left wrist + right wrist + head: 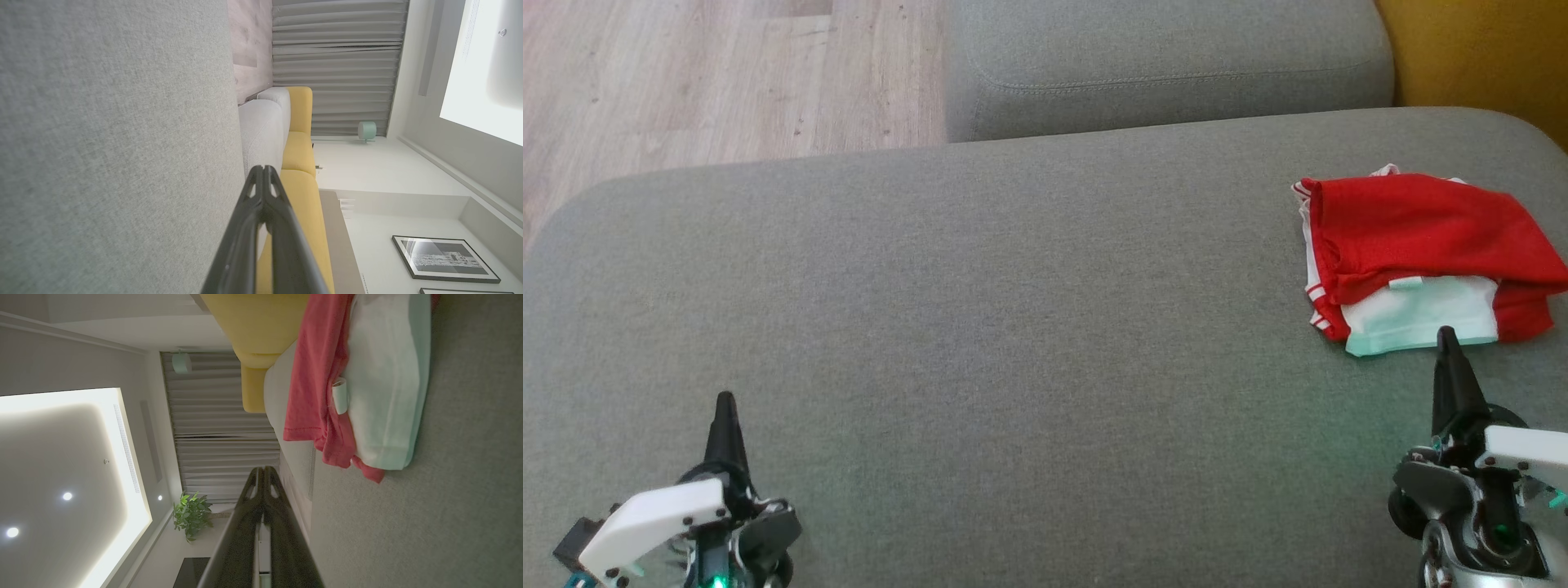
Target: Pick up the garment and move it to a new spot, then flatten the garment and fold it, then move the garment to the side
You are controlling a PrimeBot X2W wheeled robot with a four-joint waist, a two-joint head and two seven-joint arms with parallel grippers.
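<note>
A red and white garment (1421, 253) lies folded in a compact bundle at the far right of the grey sofa seat (980, 327). My right gripper (1447, 333) is shut and empty, with its tip just in front of the garment's white near edge. In the right wrist view the garment (367, 388) lies ahead of the closed right gripper (264, 470). Over the seat's lower left my left gripper (725, 398) is shut and empty, far from the garment. The left wrist view has the left gripper (262, 168) closed above bare grey fabric.
A second grey cushion (1168, 65) sits behind the seat, with a yellow cushion (1486, 57) at the top right. Wooden floor (719, 73) lies beyond the seat at the upper left. The seat's wide grey middle is bare fabric.
</note>
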